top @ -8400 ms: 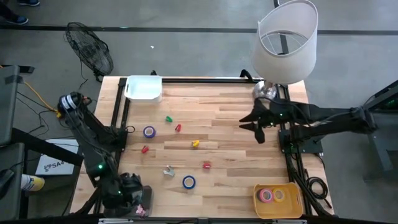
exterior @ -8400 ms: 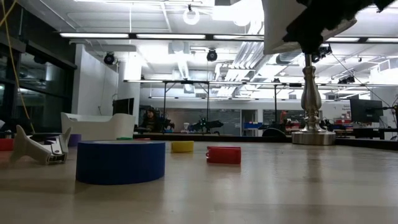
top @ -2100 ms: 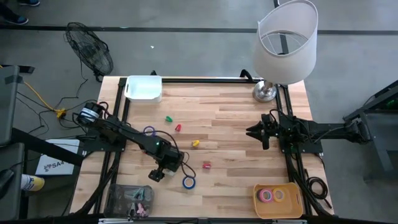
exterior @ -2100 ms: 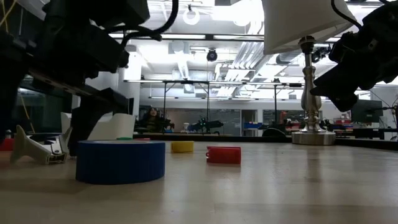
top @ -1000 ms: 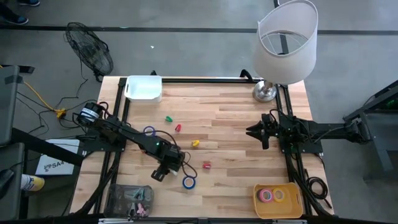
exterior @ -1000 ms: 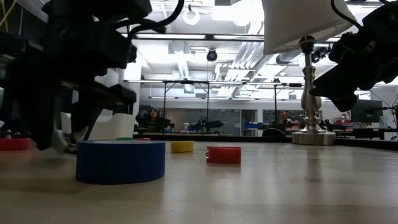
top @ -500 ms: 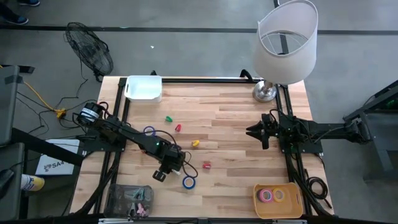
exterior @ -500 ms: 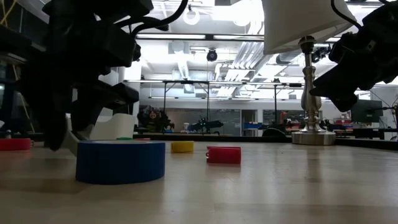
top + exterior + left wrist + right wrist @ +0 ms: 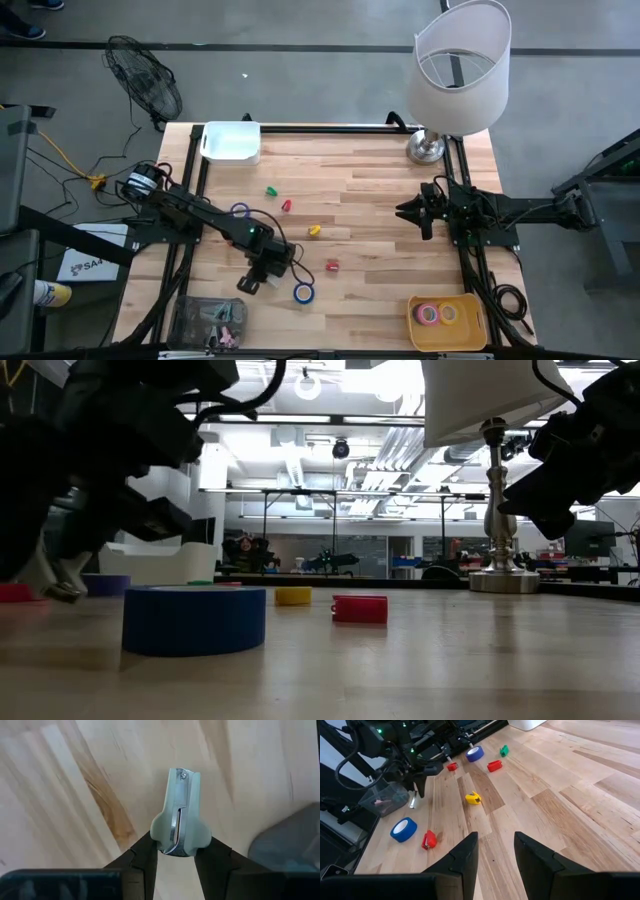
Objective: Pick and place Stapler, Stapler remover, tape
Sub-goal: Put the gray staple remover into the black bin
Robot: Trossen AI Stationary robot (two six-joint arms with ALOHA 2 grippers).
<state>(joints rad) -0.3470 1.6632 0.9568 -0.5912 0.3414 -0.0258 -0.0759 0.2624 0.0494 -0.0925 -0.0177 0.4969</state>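
The staple remover [image 9: 177,815], judged light, rigid and slick, is pinched at its wide finger grips by the left gripper [image 9: 176,854] just above the table [image 9: 380,190], while the right gripper [image 9: 495,851] is held spread, empty.

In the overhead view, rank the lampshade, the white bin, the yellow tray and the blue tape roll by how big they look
1. Lampshade, clearly largest, though it stands nearer the camera.
2. Yellow tray.
3. White bin.
4. Blue tape roll, smallest.
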